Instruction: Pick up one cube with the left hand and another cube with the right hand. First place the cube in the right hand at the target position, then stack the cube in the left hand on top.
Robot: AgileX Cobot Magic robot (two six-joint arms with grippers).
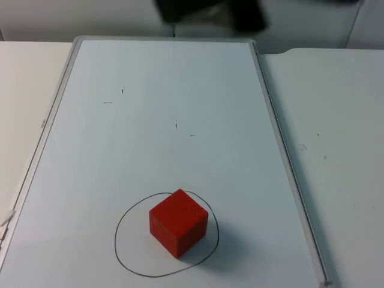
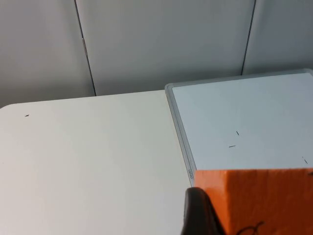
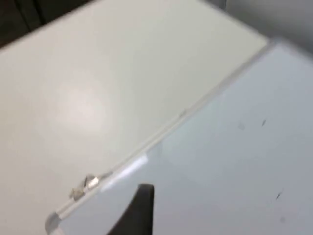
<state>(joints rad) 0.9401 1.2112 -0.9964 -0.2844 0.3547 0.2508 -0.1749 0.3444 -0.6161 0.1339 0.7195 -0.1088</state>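
Observation:
A red cube [image 1: 179, 222] rests inside a hand-drawn black circle [image 1: 123, 252] near the front of the whiteboard [image 1: 156, 120]. My left gripper [image 2: 254, 223] is shut on a second, orange-red cube [image 2: 259, 200], held up over the board's left edge, with one black fingertip [image 2: 198, 215] pressed on the cube's side. My right gripper [image 3: 195, 225] is open with nothing in it. Its black fingertip [image 3: 139, 210] hangs over a corner of the whiteboard [image 3: 234, 161], away from the placed cube. One arm appears as a dark blur [image 1: 210, 12] at the far end of the board.
The whiteboard's grey frame [image 1: 282, 150] lies on the white table [image 1: 342, 120]. A few small pen marks [image 1: 176, 124] dot the board. Grey partition panels [image 2: 161, 44] stand behind the table.

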